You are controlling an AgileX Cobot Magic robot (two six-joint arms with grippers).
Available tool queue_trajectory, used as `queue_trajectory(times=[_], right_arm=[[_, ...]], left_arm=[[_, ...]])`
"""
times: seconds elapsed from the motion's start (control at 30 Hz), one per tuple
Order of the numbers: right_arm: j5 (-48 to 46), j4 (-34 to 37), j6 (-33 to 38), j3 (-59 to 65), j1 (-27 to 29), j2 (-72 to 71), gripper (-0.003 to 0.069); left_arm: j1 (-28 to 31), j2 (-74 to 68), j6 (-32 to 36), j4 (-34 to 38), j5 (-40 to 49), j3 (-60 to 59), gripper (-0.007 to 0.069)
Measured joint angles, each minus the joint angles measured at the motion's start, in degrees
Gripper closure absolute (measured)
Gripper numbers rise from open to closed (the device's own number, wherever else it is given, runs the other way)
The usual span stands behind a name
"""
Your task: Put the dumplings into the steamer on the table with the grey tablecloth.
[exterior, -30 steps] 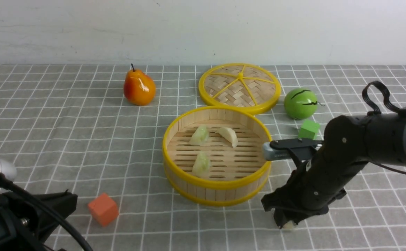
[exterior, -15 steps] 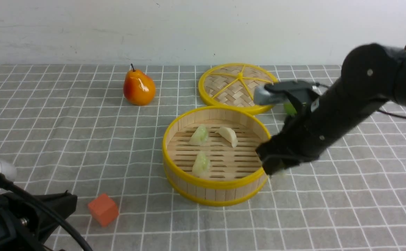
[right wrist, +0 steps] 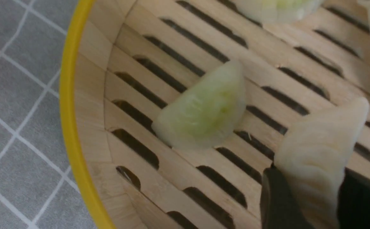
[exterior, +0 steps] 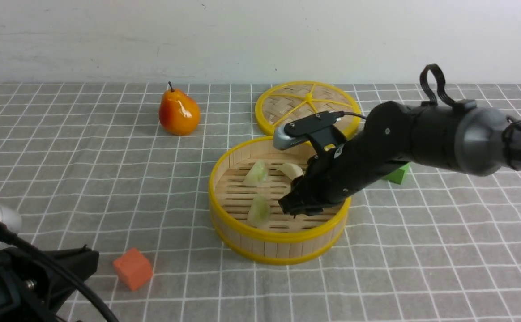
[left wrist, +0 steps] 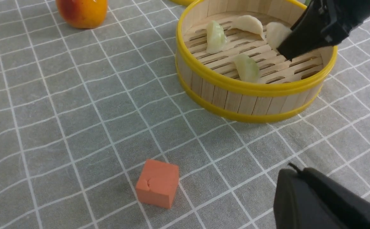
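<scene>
Yellow-rimmed, round, shallow bamboo steamer (exterior: pixel 278 248), my landmark, holds two translucent pale-green crescent dumplings (right wrist: pixel 204 105) and one cream-white crescent dumpling (left wrist: pixel 248 24) on its slatted floor. Within its rim, I have the second cream-white dumpling (right wrist: pixel 318 152) between the fingertips of my black right gripper (right wrist: pixel 302 194); whether it touches the slats, I can't tell. All four look glossy; the held one shows pleats. Left of the steamer, nearer me, I see my black left gripper (left wrist: pixel 294 171), nearly closed, beside an orange cube (left wrist: pixel 158 183).
</scene>
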State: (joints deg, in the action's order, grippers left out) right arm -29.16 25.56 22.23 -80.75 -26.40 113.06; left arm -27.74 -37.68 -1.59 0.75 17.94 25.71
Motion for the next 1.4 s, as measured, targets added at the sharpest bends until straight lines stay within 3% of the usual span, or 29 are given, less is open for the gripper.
queue_trajectory(times=[0.1,0.17,0.3,0.4,0.47,0.5,0.6,0.73,0.9,1.1,1.4], right_arm=[[-0.04,0.00,0.02,0.00,-0.05,-0.58,0.0208],[-0.33,0.00,-0.50,0.00,-0.05,-1.14,0.0143],[-2.64,-0.58,-3.83,-0.58,-0.05,-3.59,0.0102],[-5.88,-2.91,-6.52,-1.84,0.13,-9.71,0.0154],[-7.43,-5.89,-7.13,-2.21,0.64,-16.36,0.0246],[-7.75,-6.68,-7.21,-2.30,0.75,-17.01,0.0256],[-12.85,-15.91,-7.59,-2.20,1.85,-30.86,0.0483],[-14.26,-24.63,-9.56,3.34,3.64,-43.62,0.0660],[-5.64,-28.96,-15.13,17.29,6.04,-56.32,0.0678],[18.49,-36.02,-16.32,45.01,6.77,-73.30,0.0678],[47.19,-43.32,-17.25,69.50,6.88,-84.43,0.0671]], left_arm=[[0.00,0.00,0.00,-0.36,0.00,0.00,0.0604],[0.00,0.00,0.00,-0.38,0.00,0.00,0.0603],[0.00,0.00,0.00,-0.38,-0.05,0.00,0.0599],[0.00,0.00,0.00,-0.38,-0.05,0.00,0.0596],[0.00,0.00,0.00,-0.38,-0.11,0.00,0.0596],[0.00,0.00,0.00,-0.38,-0.11,0.00,0.0596],[0.00,0.00,0.00,-0.38,-0.16,0.00,0.0596],[0.00,0.00,0.00,-0.38,-0.21,0.00,0.0596],[0.00,0.00,0.00,-0.38,-0.21,0.00,0.0596],[0.00,0.00,0.00,-0.38,-0.21,0.00,0.0595],[0.00,0.00,0.00,-0.38,-0.21,0.00,0.0586]])
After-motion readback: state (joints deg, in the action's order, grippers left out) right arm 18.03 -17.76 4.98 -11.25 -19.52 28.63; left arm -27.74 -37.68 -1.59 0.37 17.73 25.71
